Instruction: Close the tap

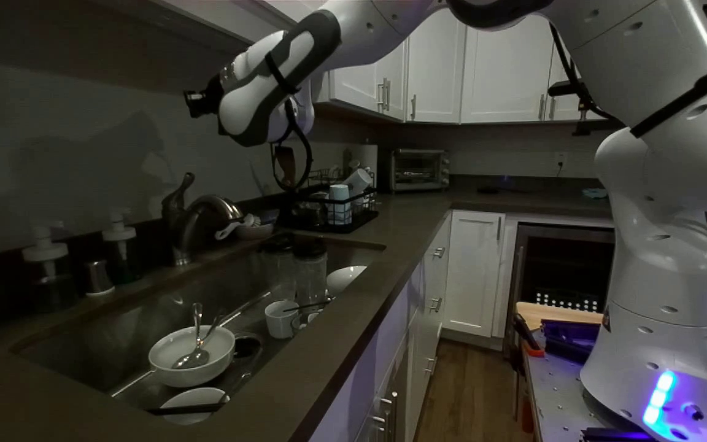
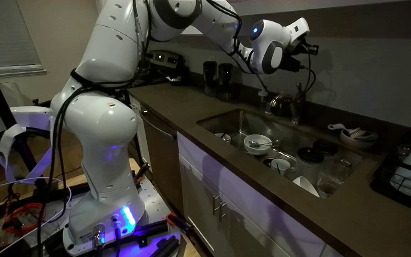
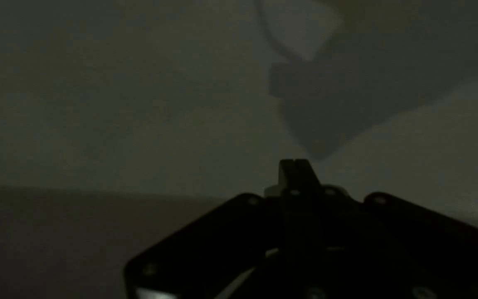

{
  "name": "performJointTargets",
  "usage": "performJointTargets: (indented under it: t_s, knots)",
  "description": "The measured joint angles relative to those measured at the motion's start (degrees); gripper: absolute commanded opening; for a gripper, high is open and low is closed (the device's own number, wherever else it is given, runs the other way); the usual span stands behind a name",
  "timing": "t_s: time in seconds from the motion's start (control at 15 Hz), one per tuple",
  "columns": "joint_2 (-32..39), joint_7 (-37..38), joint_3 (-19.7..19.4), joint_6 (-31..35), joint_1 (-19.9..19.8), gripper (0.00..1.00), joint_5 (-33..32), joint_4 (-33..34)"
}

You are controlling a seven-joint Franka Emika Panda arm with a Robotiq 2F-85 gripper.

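Note:
The tap [image 1: 180, 221] is a dark silvery gooseneck faucet behind the sink, against the wall. It also shows in an exterior view [image 2: 297, 107]. Its spout arches over the sink, and its small lever handle [image 1: 178, 191] points up at a slant. I cannot make out a stream of water. My gripper [image 3: 295, 160] is shut and empty in the wrist view, with both fingertips together, facing the wall. In both exterior views it is held in the air well above the tap, apart from it. The tap is out of the wrist view.
The sink [image 2: 241, 121] holds bowls, cups, spoons and lidded jars. Soap bottles [image 1: 121, 245] stand beside the tap, with a brush bowl [image 2: 360, 139] on its other side. A dish rack [image 1: 353, 215] stands farther along the counter. The wall [image 3: 139, 104] shows the arm's shadow.

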Motion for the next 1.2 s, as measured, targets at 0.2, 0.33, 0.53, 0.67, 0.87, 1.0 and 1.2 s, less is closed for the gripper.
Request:
performJointTargets:
  t_s: [0.2,0.33,0.53,0.67,0.87,1.0,1.2]
  knots:
    - [-1.44,0.00,-4.78,0.00,4.45,0.04,1.13,-2.64]
    - [-2.83,0.00,-7.87,-0.01,7.63,0.04,1.81,-5.64]
    - [-5.08,0.01,-12.61,0.00,12.63,0.04,2.65,-10.57]
    - [-6.62,0.01,-16.32,-0.01,16.54,0.04,3.39,-13.84]
    - [-9.43,0.01,-22.85,-0.02,23.50,0.04,4.34,-19.74]
    - [-12.08,0.00,-27.06,-0.03,28.40,0.04,4.39,-25.12]
    - [-15.87,-0.18,-35.19,-0.04,37.39,0.04,4.51,-33.32]
